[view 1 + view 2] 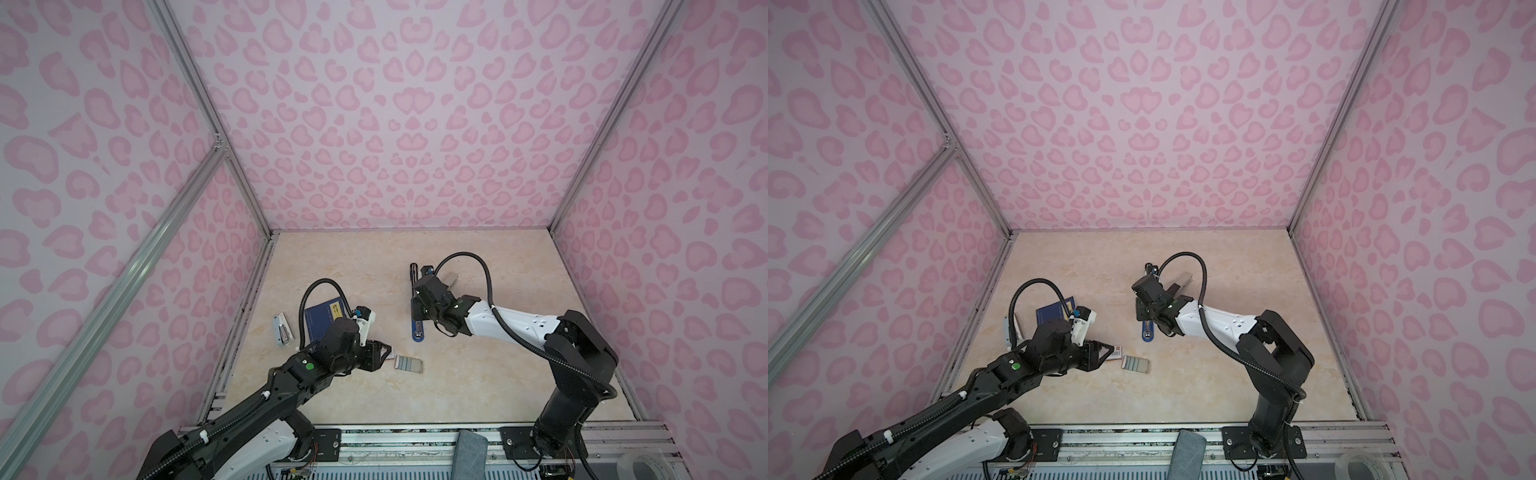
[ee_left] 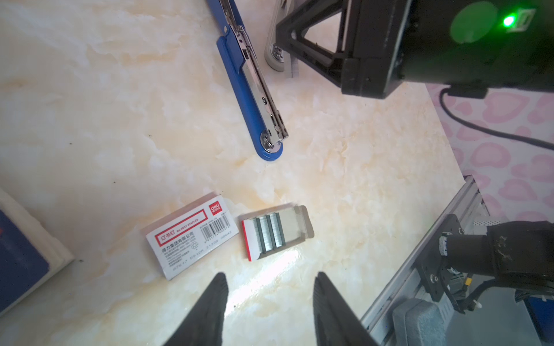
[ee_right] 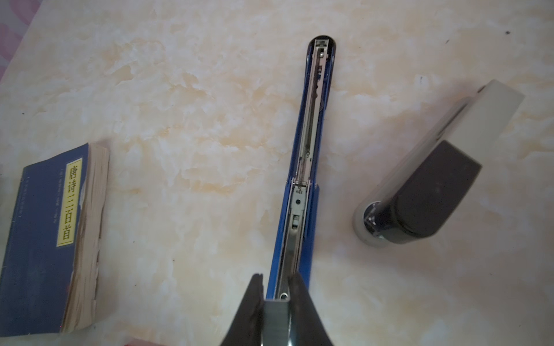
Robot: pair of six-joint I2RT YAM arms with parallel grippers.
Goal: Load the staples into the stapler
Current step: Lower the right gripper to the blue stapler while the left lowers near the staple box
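Observation:
The blue stapler [image 3: 305, 167] lies flat on the marble table, opened out, with its metal channel and spring facing up; it also shows as the stapler [image 1: 417, 330] [image 2: 254, 90]. My right gripper [image 3: 277, 277] is shut on a grey strip of staples [image 3: 277, 317], whose end sits just over the near end of that channel. More staples [image 2: 269, 232] lie in a pale tray [image 2: 299, 221] [image 1: 409, 364] beside the white red-labelled box [image 2: 192, 236]. Close to the box and tray, my left gripper [image 2: 270, 275] [image 1: 1106, 353] is open and holds nothing.
A dark blue booklet [image 3: 51, 239] [image 1: 322, 318] lies left of the stapler. A grey-and-black stapler [image 3: 419, 191] [image 1: 449, 280] lies to its right. A small silver stapler [image 1: 282, 328] sits near the left wall. A tape roll [image 1: 640, 463] rests on the front rail.

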